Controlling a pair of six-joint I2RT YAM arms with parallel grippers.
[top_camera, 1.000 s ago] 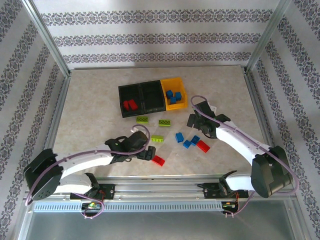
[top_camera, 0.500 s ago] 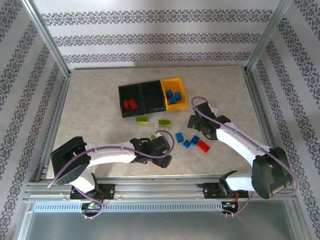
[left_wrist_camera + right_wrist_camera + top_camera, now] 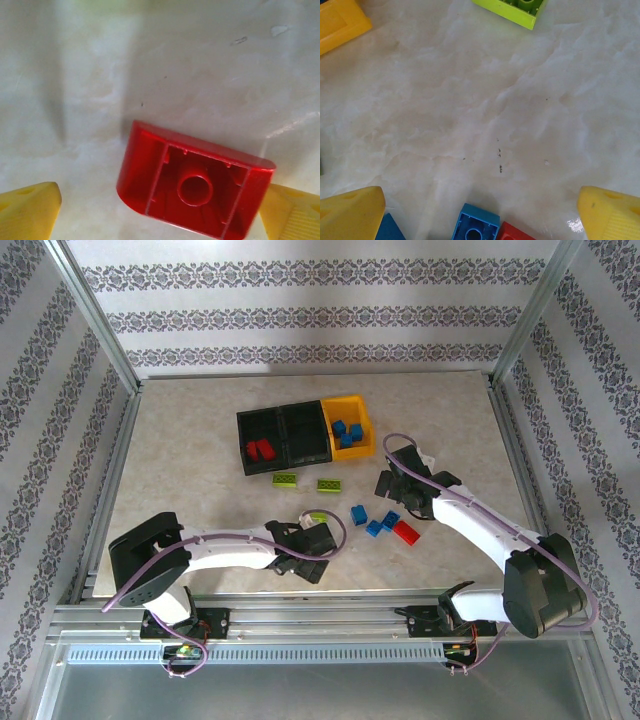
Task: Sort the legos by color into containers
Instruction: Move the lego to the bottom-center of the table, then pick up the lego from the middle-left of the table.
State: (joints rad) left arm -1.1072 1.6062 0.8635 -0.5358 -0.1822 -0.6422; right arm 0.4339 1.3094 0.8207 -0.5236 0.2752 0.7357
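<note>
An upside-down red lego (image 3: 195,187) lies on the table between the yellow fingers (image 3: 27,210) of my open left gripper (image 3: 160,197), close to the right finger. From above, the left gripper (image 3: 312,560) covers that brick. My right gripper (image 3: 390,485) hangs open over bare table, its fingers (image 3: 610,212) wide apart, with a blue lego (image 3: 475,227) and a red one (image 3: 515,232) just below it. The containers are two black bins (image 3: 305,435) and a yellow one (image 3: 352,445). Red legos (image 3: 260,450) lie in the left black bin, blue ones (image 3: 347,430) in the yellow.
Loose on the table are green legos (image 3: 285,478) (image 3: 328,484) (image 3: 316,517), three blue ones (image 3: 358,513) and a red one (image 3: 405,532) between the two grippers. A metal frame rail (image 3: 300,615) runs along the near edge.
My left arm has swung right and stretched out, bringing its gripper down over the red lego near the front edge. The right arm has stayed put.
</note>
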